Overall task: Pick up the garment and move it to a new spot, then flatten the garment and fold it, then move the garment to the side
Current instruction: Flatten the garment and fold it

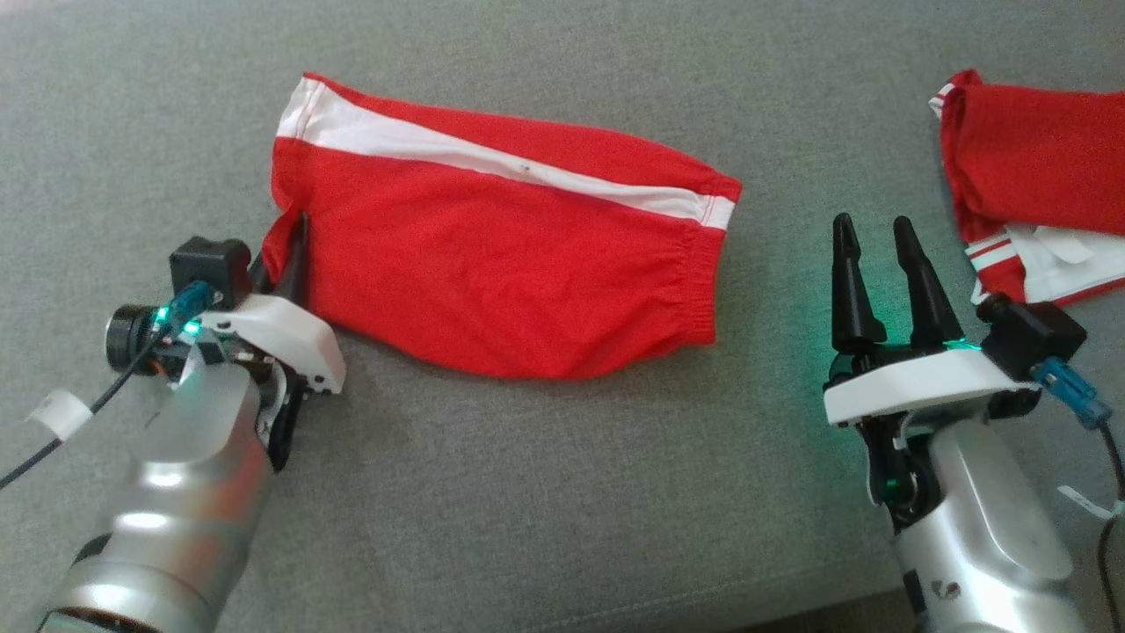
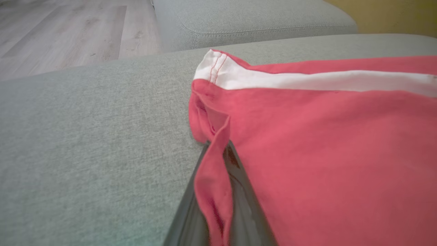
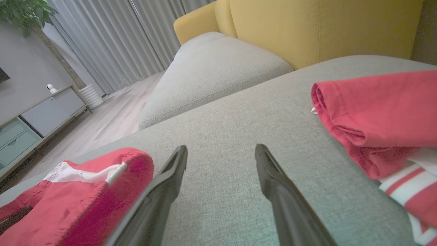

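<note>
Garment [image 1: 501, 264], red, white stripe, folded flat

Red garment [image 1: 501, 272], white stripe, mostly flat

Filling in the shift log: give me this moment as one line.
red shorts: flat on grey cushion | left claw: shut on their hem | right claw: open, empty, beside waistband
</note>
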